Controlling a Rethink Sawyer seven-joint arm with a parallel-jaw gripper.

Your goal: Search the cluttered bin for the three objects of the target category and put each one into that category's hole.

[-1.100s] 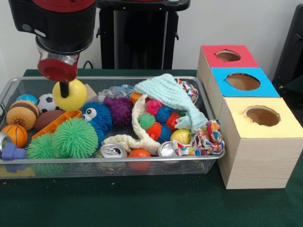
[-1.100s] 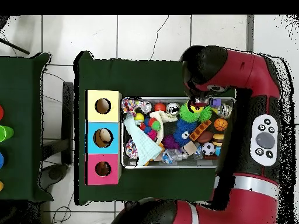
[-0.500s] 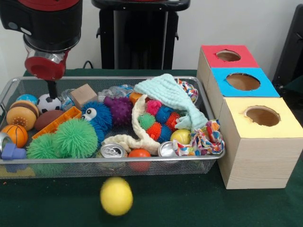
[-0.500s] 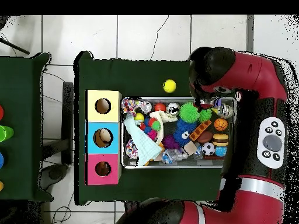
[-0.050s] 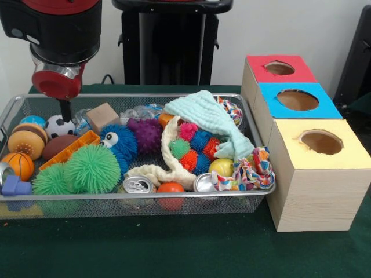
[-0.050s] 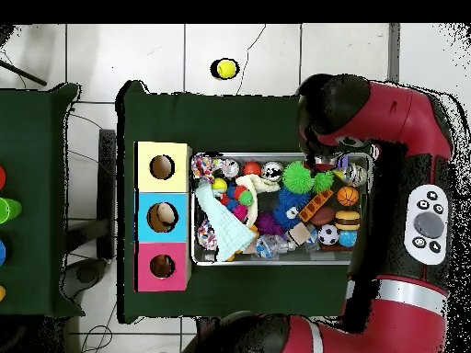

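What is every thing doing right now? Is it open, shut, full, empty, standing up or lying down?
gripper: over the bin's end, holding nothing; open or shut, cannot tell
yellow ball: off the table, on the floor tiles
bin: full of toys
soda can: standing up
blue box hole: something inside
yellow box hole: looks empty
mint cloth: draped over toys

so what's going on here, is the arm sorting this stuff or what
It should be, but the try has gone wrong. The red arm's end effector hangs empty over one end of the wire bin, near the soccer ball. The yellow ball it held a second ago has dropped, rolled off the table and now lies on the tiled floor. The three coloured boxes wait beside the bin.
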